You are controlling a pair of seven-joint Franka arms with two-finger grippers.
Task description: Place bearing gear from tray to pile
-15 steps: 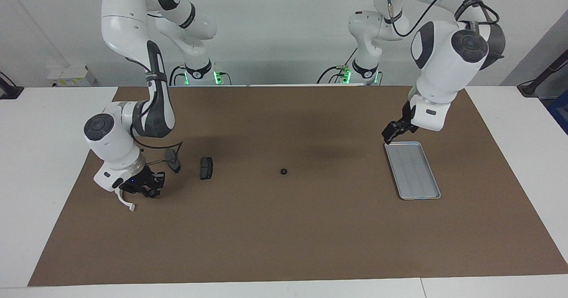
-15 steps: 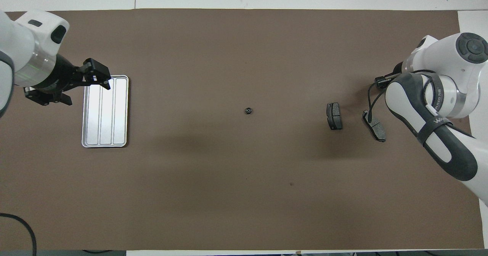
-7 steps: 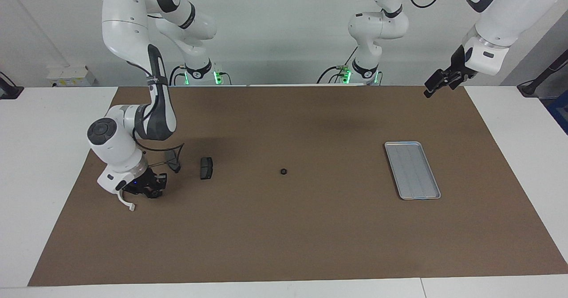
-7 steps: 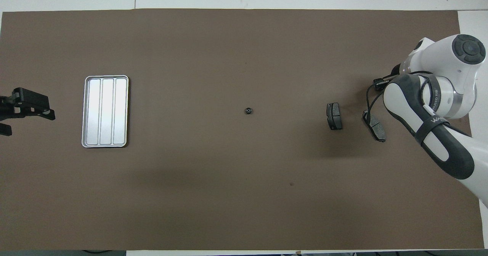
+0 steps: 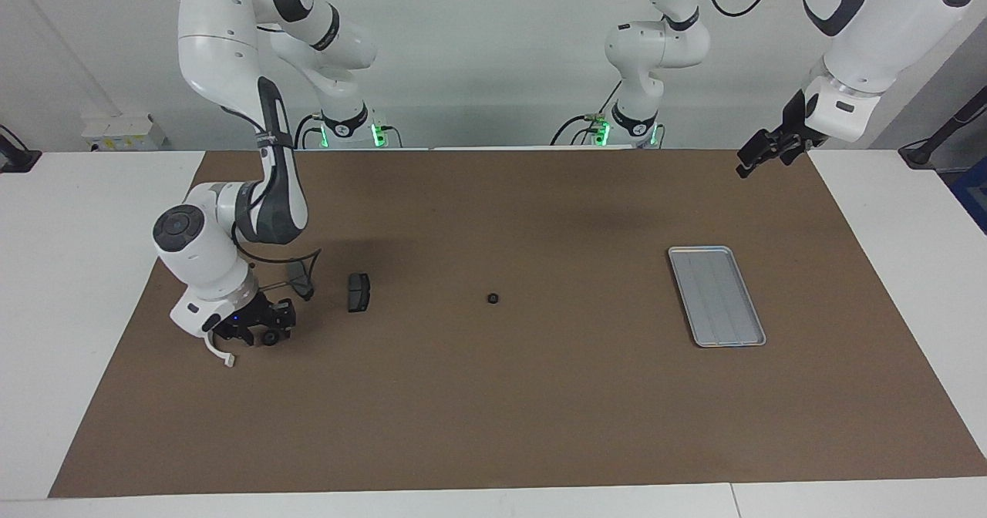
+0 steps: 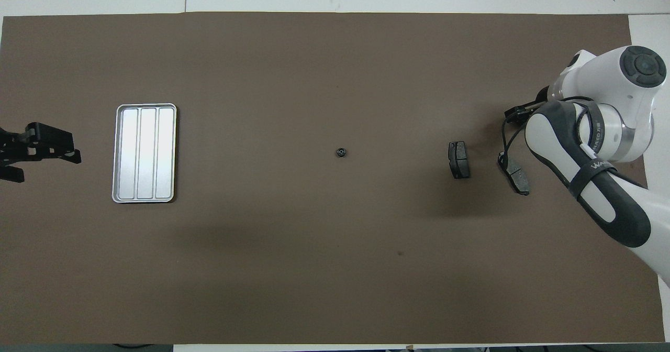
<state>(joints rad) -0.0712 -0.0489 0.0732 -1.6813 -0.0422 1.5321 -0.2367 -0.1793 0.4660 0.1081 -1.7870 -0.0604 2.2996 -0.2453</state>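
Overhead view, tray (image 6: 145, 153): flat on the brown mat (image 6: 314, 263) toward the left arm's end, nothing on it.
Bearing gear (image 5: 493, 298): on the mat mid-table, well apart from tray and pile.
Pile: two dark brake pads (image 5: 358, 291) toward the right arm's end; white half-ring bracket (image 5: 218, 351) beside the right gripper.
Left gripper (image 5: 759, 151): raised over the mat's edge at the left arm's end; fingers open.
Right gripper (image 5: 266, 333): low at the mat beside the pads; finger state cannot be told.
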